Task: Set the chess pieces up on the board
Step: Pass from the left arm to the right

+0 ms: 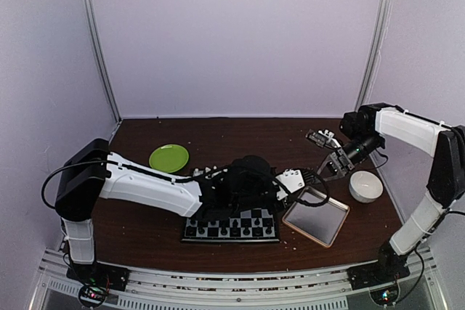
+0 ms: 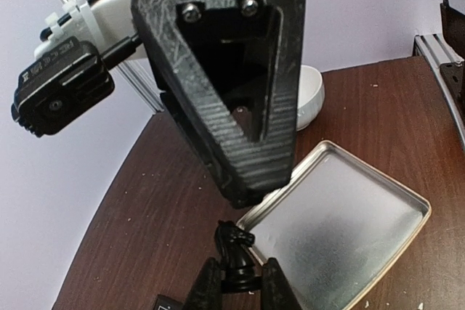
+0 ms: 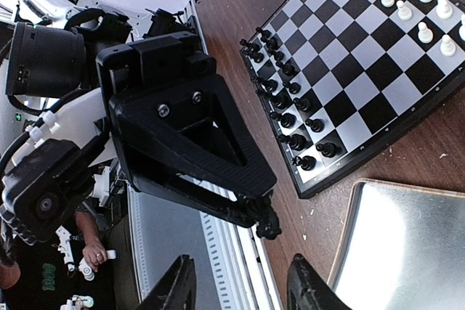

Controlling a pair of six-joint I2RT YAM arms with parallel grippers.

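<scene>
rook_fan: Closest thing to the lens in the left wrist view is the right tool, and the left one looks clenched on the base of a black knight. Anyone else reading it that way?

yam_tinkerer: yep, same here. The knight is upright, pinched from both sides and held in the air off the table. In the right wrist view it sits at the very tip of the left tool, at the lower left of the board and close to the left corner of the tray

rook_fan: ok and the right tool?

yam_tinkerer: released, with its fingers about half open and nothing between them. It's pointed at the left tool. In the left wrist view one of its fingers hangs just above the knight, with a small gap showing, but I can't judge the depth

rook_fan: what about everything else on the table?

yam_tinkerer: the board lies at the near middle of the table, partly under the left arm. The black pieces stand in two rows along its near edge. The white pieces line the far side, partly cut off by the frame. The tray is just right of the board, turned at an angle and not touching it. A white bowl sits right of the tray and a bit farther back, and a green plate is off to the far left of the board
</scene>
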